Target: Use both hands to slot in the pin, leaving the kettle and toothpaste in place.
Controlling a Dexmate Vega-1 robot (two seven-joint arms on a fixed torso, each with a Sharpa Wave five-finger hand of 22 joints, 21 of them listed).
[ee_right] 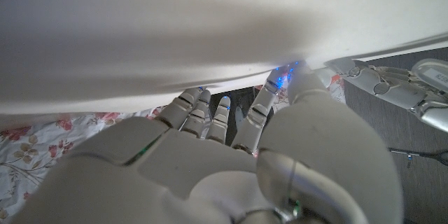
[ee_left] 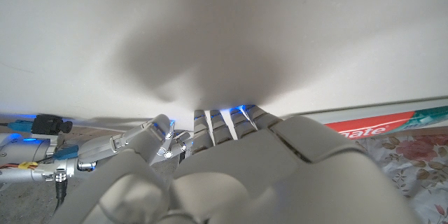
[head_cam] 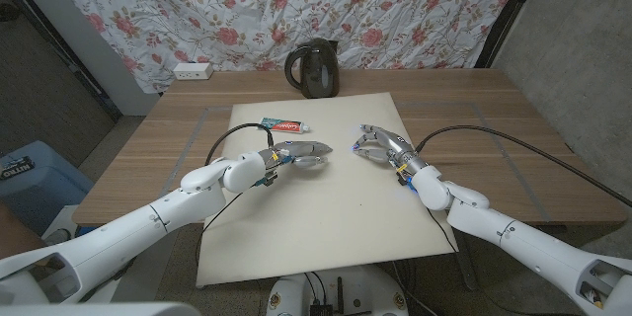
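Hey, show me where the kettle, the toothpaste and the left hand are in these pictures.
kettle (head_cam: 314, 70), head view, on its dark body.
toothpaste (head_cam: 288, 124), head view, on the tube's middle.
left hand (head_cam: 297, 152), head view, on its middle.

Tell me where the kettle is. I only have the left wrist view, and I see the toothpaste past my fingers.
Observer: The kettle stands upright at the table's far edge, beyond the toothpaste and well apart from both hands.
Operator: How do my hands sit relative to each other?
Observer: The left hand and right hand face each other over the white mat, with a gap between their fingertips.
Operator: Who has the pin?
Observer: I cannot tell. It is too small to make out in the head view, and both hands have their fingers curled.
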